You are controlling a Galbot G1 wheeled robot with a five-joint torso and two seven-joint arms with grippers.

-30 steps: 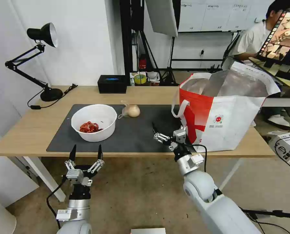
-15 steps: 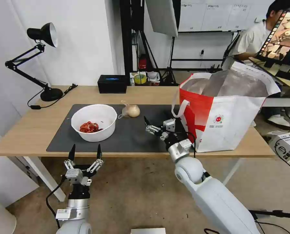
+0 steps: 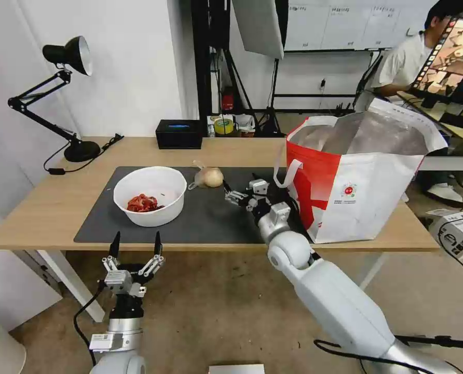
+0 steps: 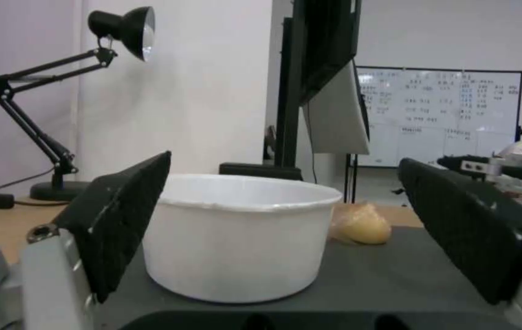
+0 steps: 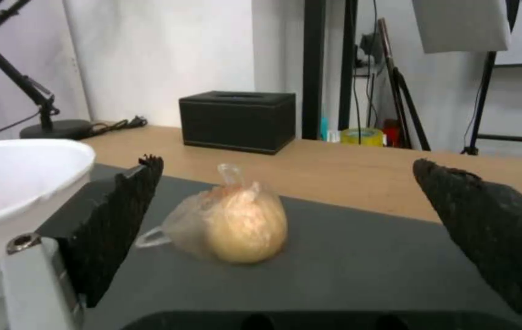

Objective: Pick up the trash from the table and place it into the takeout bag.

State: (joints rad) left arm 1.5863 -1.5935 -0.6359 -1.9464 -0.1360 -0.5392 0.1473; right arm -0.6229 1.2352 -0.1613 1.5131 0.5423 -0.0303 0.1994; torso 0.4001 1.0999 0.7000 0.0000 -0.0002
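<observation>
Now the right gripper (image 3: 240,190), its fingers spread wide and holding nothing, has been moved closer to the clear bag with the yellowish lump (image 3: 208,177) on the dark mat (image 3: 210,218), while the wide-open left gripper (image 3: 136,246) is kept just off the table's front edge.

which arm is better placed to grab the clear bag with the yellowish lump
Right. The right end effector is open over the mat, aimed at the clear bag just ahead. The left end effector, also open, sits off the table's front edge, facing the white bowl.
</observation>
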